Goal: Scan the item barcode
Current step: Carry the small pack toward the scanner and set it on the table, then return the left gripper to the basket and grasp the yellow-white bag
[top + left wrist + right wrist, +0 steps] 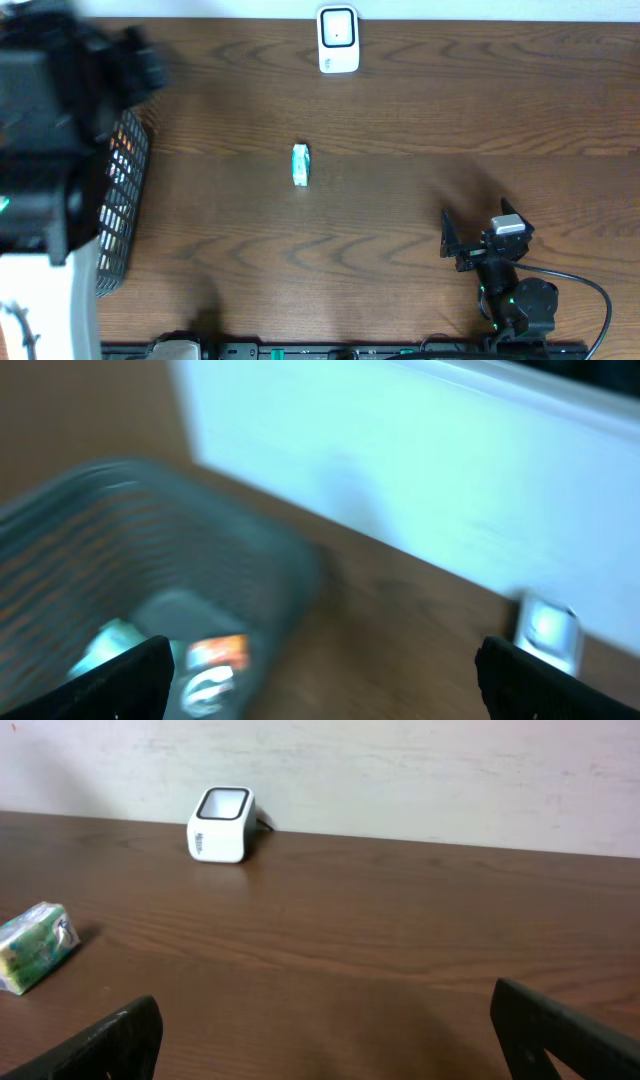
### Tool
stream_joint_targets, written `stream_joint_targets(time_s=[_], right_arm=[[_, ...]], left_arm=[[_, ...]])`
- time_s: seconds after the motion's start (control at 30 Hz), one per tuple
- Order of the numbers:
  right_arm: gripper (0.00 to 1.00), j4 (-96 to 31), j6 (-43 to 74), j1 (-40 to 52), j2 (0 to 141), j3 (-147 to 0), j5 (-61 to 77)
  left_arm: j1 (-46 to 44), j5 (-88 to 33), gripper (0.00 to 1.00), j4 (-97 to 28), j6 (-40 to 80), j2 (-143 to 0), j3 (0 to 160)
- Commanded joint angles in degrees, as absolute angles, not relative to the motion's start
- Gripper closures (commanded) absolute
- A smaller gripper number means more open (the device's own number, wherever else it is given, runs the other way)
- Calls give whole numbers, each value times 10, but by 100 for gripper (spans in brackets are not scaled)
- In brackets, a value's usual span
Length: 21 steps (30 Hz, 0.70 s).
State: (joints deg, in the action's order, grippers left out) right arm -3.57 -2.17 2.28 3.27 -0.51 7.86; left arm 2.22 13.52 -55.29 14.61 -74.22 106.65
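Nearest the overhead lens looms the left arm, blurred, well to the left of the scanner and above the mesh basket.

Left gripper: fingers spread wide, nothing between them. The basket's contents are too blurred to identify.

Right gripper: fingers likewise wide apart and empty, low over the table, facing the scanner from well in front of it and to its right.

Item for scanning: a small green-and-white packet, standing on its narrow edge in front of the scanner, slightly to its left, well apart from both grippers.

Assessment: pick-up not yet begun.

Recommendation: close on the packet across its narrow sides, leaving the printed faces uncovered. The barcode's position cannot be made out, so expect to turn the packet before the scanner window.

Risk: a light packet may skid as the fingers close.
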Motion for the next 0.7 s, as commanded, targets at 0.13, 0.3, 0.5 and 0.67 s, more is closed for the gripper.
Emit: stream_joint_targets(time_s=[0.13, 0.3, 0.5, 0.67], right_arm=[[1, -36, -29, 26, 30, -3, 76], [1, -36, -29, 26, 30, -3, 76], [1, -36, -29, 26, 30, -3, 76], [1, -36, -29, 26, 30, -3, 76]], left_arm=[[224, 136, 6, -617, 240, -773, 1044], [289, 136, 9, -645, 262, -841, 1015], [315, 136, 16, -671, 287, -931, 1002], [330, 136, 16, -673, 288, -987, 990]])
